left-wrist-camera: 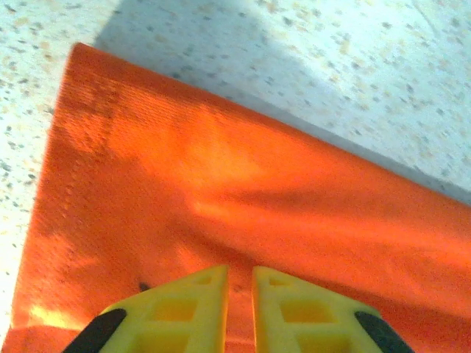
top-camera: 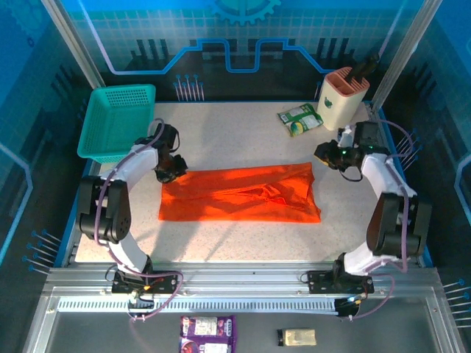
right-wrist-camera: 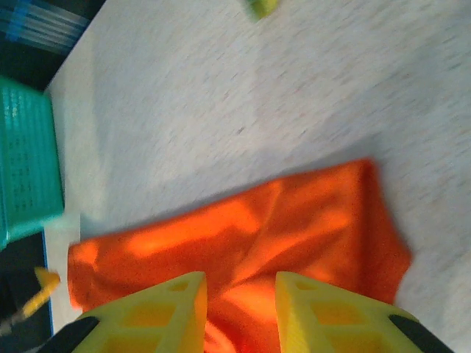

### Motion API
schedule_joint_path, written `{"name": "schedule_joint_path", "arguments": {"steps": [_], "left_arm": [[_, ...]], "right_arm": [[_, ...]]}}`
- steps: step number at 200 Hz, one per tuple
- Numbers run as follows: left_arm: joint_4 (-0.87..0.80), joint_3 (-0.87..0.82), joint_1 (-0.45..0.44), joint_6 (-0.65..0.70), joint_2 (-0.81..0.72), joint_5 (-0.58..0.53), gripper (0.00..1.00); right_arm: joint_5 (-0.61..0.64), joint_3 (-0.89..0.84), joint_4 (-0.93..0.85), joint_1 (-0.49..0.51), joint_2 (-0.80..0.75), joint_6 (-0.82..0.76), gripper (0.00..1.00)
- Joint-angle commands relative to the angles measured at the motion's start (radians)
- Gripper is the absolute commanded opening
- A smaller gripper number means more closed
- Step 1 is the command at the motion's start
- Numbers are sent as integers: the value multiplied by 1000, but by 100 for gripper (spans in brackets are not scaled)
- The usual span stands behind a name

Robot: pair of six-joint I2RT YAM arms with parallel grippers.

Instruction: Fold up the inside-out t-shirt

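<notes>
At table (top-camera: pixel 243 140) centre, inside-out t-shirt (top-camera: pixel 235 195) lay as strip; right gripper (right-wrist-camera: pixel 241 279) spread at right end; left gripper (left-wrist-camera: pixel 239 273) nearly together, grip unclear.

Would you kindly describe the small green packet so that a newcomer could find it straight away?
Start at the speckled white table and look to its far right corner, where a beige upright holder stands. Just left of it lies the packet, flat, green and white, much smaller than the orange t-shirt spread mid-table.

Speckled pale table (top-camera: pixel 243 125) under blue, seemingly printed, backdrop panels (top-camera: pixel 147 29).
</notes>
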Motion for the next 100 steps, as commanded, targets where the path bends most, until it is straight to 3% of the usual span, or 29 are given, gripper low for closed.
{"name": "schedule_joint_path", "arguments": {"steps": [1, 16, 49, 100], "left_arm": [[-62, -31, -22, 29, -4, 49, 14], [-46, -74, -27, 29, 4, 50, 14], [-5, -132, -27, 25, 13, 66, 13], [3, -148, -28, 35, 34, 48, 13]], "right_arm": [[54, -77, -173, 158, -51, -58, 34], [188, -92, -226, 297, -75, -76, 38], [524, -41, -311, 583, -34, -96, 35], [791, 141, -380, 815, 217, -144, 36]]}}
